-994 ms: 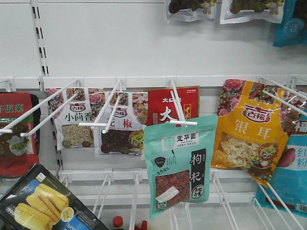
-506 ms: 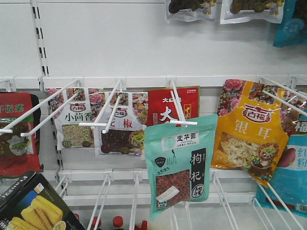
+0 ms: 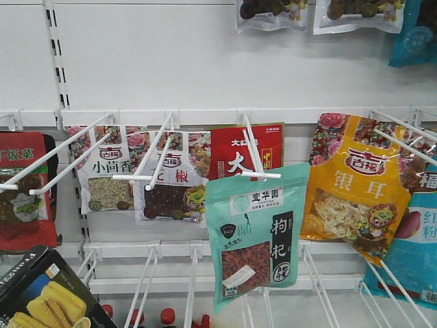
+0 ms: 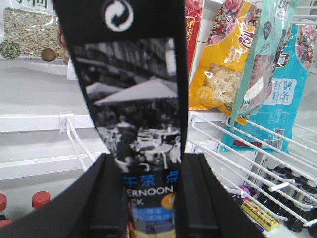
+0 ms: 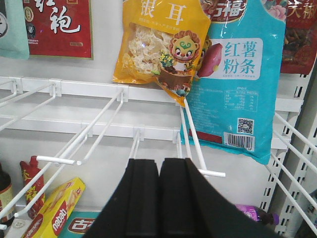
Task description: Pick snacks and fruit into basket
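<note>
**Two snacks logged: black box (image 3: 41, 294) in your left gripper (image 4: 151, 163), mint-green pouch (image 3: 256, 236) on its hook**

Your left gripper was clamped on the black box. In the left wrist view its two dark fingers (image 4: 99, 198) pressed against the box's opposite sides. The box stood up between them and filled the middle of the frame. The face toward that camera carried a black-and-white street photo, a round white logo near the top, and blue lettering lower down. In the front view the same box sat tilted at the lower left corner. Its printed yellow pieces showed, and the frame edge cut part of it off.

The mint-green pouch hung from a white wire hook (image 3: 254, 160) right of centre in the front view, slightly tilted. Its black label was on the right side and red berries showed in its window. It hung well apart from the box. From the left wrist it appeared edge-on at the upper right.

Your right gripper (image 5: 159, 166) had its fingers closed flat against each other with nothing between them. It pointed toward the wire hooks below the hung goods.

Around the pouch you had:
- an orange-yellow pouch (image 3: 355, 184) just to its right
- a blue pouch (image 3: 416, 253) lower right, at the frame edge
- a red pouch (image 3: 270, 147) behind its top

Red-capped bottles (image 3: 167, 316) stood on the shelf below, with only their caps showing. In the right wrist view a yellow box (image 5: 54, 213) lay on the lower shelf at the lower left.
</note>
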### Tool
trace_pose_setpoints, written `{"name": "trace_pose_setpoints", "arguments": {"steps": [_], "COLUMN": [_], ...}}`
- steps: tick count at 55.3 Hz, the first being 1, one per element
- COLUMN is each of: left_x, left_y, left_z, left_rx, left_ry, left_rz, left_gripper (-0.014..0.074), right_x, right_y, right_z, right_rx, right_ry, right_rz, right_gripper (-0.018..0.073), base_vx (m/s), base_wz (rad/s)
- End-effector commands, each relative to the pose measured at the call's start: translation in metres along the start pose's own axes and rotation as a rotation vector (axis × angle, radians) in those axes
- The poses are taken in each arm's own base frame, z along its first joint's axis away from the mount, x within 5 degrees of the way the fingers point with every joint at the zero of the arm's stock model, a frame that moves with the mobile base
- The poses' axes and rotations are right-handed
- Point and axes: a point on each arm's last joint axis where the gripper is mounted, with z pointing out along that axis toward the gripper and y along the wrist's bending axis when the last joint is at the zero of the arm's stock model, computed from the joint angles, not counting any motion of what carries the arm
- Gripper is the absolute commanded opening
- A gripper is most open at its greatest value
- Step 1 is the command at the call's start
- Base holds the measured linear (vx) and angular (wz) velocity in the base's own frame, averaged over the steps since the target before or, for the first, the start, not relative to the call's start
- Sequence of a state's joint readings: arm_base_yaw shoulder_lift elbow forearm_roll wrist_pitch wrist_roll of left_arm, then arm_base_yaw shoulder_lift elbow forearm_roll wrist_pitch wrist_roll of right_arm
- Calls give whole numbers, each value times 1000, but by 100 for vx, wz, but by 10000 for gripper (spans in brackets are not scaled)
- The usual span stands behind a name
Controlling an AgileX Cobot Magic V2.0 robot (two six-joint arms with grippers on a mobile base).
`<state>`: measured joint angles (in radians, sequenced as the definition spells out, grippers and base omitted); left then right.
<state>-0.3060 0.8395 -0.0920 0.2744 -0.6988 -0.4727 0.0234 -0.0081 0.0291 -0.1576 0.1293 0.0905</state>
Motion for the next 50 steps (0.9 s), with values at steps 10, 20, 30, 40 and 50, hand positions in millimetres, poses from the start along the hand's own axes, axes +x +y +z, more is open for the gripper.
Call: {"name": "trace_pose_setpoints", "arguments": {"steps": [10, 20, 30, 40, 50], "left_x": [-11, -11, -10, -10, -11], "left_y": [-4, -4, -3, -3, -4], "left_z": [2, 2, 1, 1, 1], "left_rx": [27, 27, 26, 26, 30], "left_ry": [-73, -73, -70, -71, -78], "left_rz": [3, 3, 3, 3, 3], "left_gripper": [0, 0, 0, 0, 0], "right_x": [-6, -9, -24, -43, -56], "right_y": [1, 1, 2, 1, 0], "right_z": [-1, -1, -4, -12, -21], "right_rx": [-9, -12, -31, -65, -105], "right_ry": [-93, -121, -294, -518, -684], "right_rz": [-15, -10, 26, 222, 297], "right_gripper": [-8, -8, -8, -8, -8], "base_vx": [0, 0, 0, 0, 0], "base_wz": [0, 0, 0, 0, 0]}}
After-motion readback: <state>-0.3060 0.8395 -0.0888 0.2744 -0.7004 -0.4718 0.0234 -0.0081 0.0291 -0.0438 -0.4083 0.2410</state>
